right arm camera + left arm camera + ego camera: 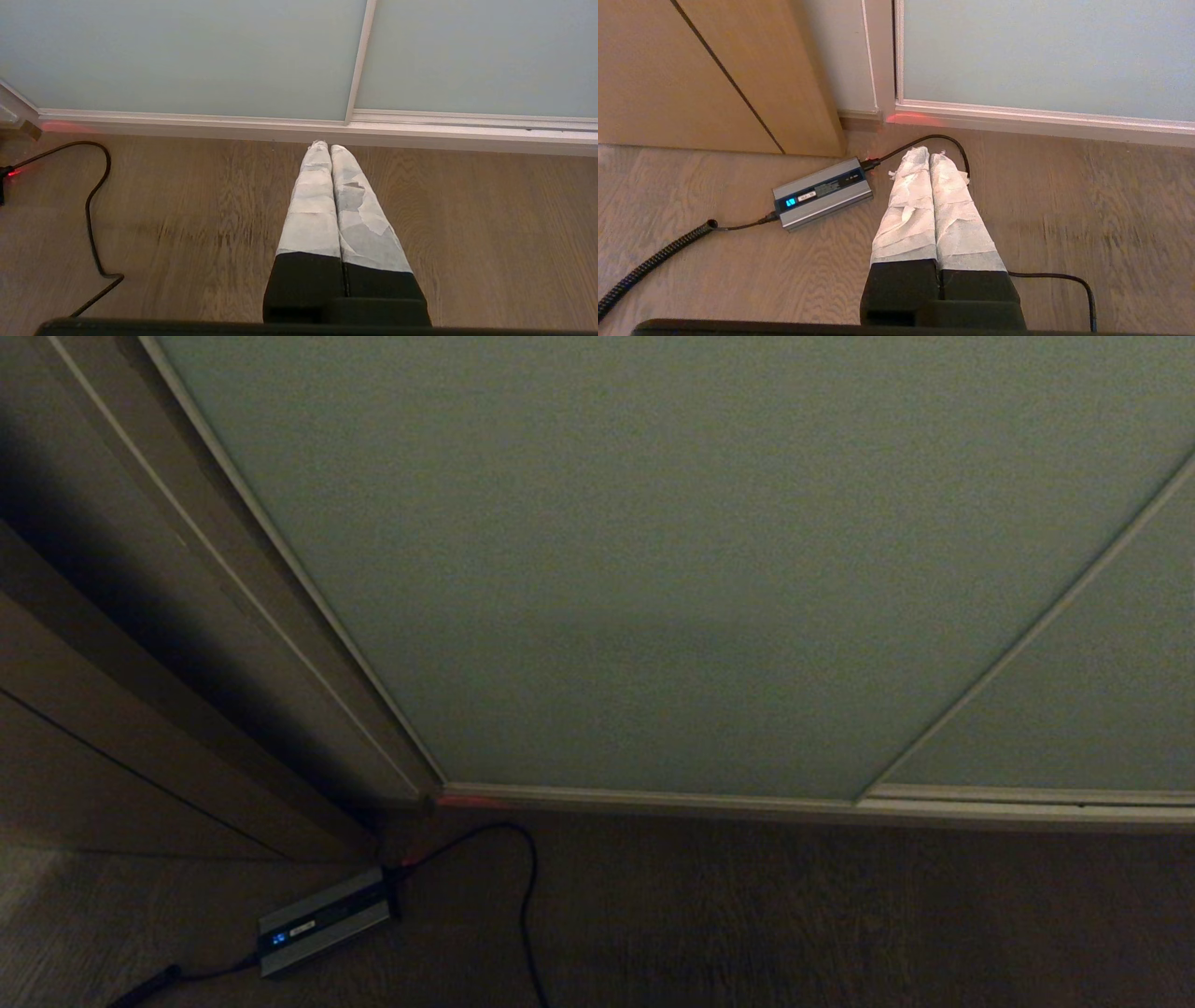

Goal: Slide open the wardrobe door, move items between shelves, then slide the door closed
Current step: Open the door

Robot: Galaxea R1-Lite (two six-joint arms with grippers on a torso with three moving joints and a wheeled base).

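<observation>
The sliding wardrobe door (653, 569) is a pale grey-green panel with a thin light frame, standing closed; it also fills the back of the left wrist view (1041, 51) and the right wrist view (187, 51). A second alike panel (1074, 709) overlaps it on the right. My left gripper (929, 152) hangs above the wooden floor, shut, with nothing between its white-wrapped fingers. Over the floor near the door's bottom rail, my right gripper (325, 146) is shut and empty too. Neither arm shows in the head view. The items and the shelves are hidden behind the doors.
A grey box (322, 919) with a blue light and a black cable (527, 896) lies on the floor near the wardrobe's left corner; it also shows as the box (822, 192) beside my left gripper. Brown wooden side boards (140, 663) stand at the left.
</observation>
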